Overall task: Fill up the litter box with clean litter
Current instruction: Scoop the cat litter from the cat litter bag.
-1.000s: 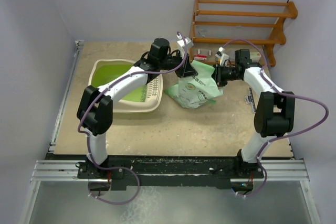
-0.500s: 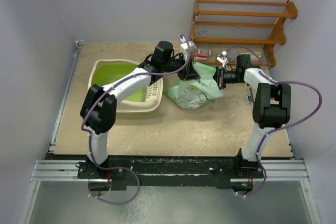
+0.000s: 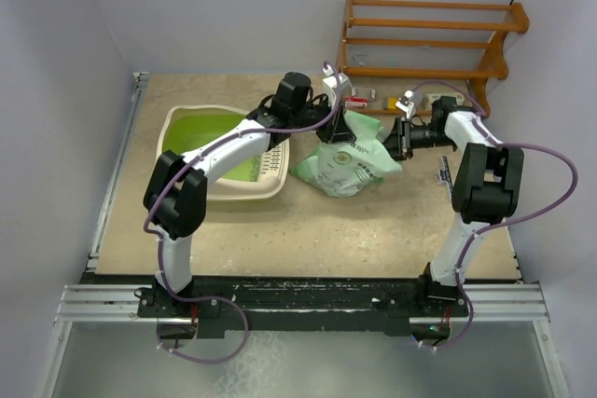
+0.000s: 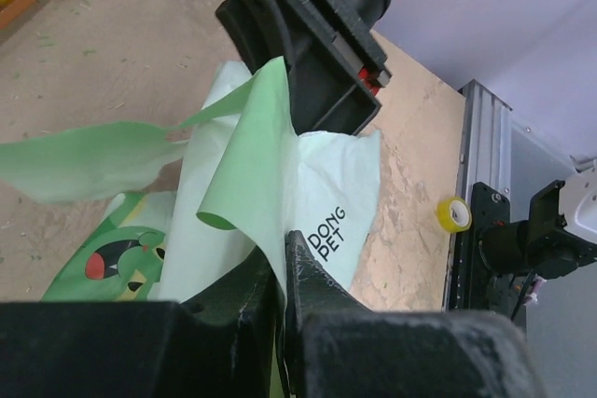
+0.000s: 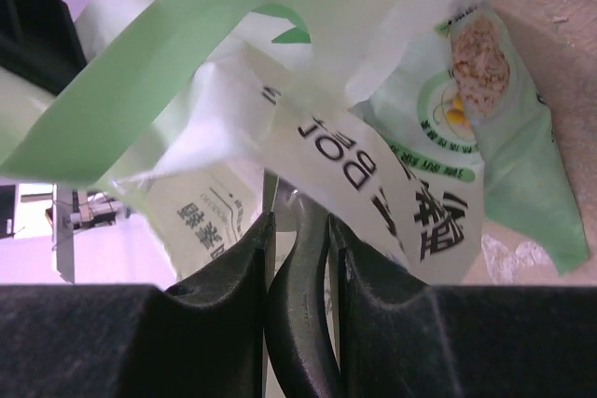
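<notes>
The litter box (image 3: 183, 128), a cream tray with a lime-green inside, sits at the left of the table under my left arm. To its right stands the pale green printed bag (image 3: 350, 167). My left gripper (image 3: 334, 130) is shut on the bag's upper left edge; in the left wrist view the jaws (image 4: 283, 263) pinch a green fold of the bag (image 4: 244, 165). My right gripper (image 3: 395, 142) grips a dark curved handle at the bag's mouth. In its wrist view the fingers (image 5: 298, 223) stand close together, with the dark curved handle held between them. No litter shows.
A wooden rack (image 3: 429, 39) stands at the back right, with small items (image 3: 359, 98) on the table in front of it. A dark tool (image 3: 445, 174) lies near the right arm. A yellow tape roll (image 4: 454, 213) sits by the rail.
My right gripper has drawn back to the right, still holding the dark handle. The left gripper barely moved. The bag's top is stretched wider.
</notes>
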### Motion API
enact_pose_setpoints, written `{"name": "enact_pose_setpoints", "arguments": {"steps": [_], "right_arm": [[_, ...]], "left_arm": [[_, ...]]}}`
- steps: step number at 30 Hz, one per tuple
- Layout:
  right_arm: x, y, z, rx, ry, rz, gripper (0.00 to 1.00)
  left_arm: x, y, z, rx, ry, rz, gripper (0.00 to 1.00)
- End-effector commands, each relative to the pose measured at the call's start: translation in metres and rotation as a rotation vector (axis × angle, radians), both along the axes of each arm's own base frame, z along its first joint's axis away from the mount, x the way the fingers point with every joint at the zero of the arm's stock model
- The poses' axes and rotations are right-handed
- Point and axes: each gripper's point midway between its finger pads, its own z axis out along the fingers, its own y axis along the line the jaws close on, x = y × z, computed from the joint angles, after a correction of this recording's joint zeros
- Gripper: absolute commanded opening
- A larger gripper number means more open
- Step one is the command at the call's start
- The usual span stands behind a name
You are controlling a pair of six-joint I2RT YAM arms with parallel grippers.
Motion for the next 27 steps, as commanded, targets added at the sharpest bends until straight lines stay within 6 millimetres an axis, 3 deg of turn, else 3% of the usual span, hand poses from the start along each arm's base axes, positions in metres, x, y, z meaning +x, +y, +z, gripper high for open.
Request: {"name": "enact_pose_setpoints", "arguments": {"steps": [1,4,14,27], "right_arm": [[-0.016,0.002,0.052,0.111,0.034,0.002,0.0],[-0.015,-0.001,0.063,0.113,0.018,-0.005,0.0],[-0.012,-0.011,0.078,0.097,-0.011,-0.041,0.0],[-0.015,-0.037,0.105,0.041,-0.061,-0.116,0.0]], "left_arm": [[0.008,0.009,0.051,-0.025,-0.133,0.054,0.03],[0.009,0.013,0.061,-0.021,-0.16,0.074,0.04],[-0.001,0.03,0.101,-0.053,-0.233,0.125,0.22],[-0.016,0.056,0.135,-0.072,-0.303,0.195,0.25]]}}
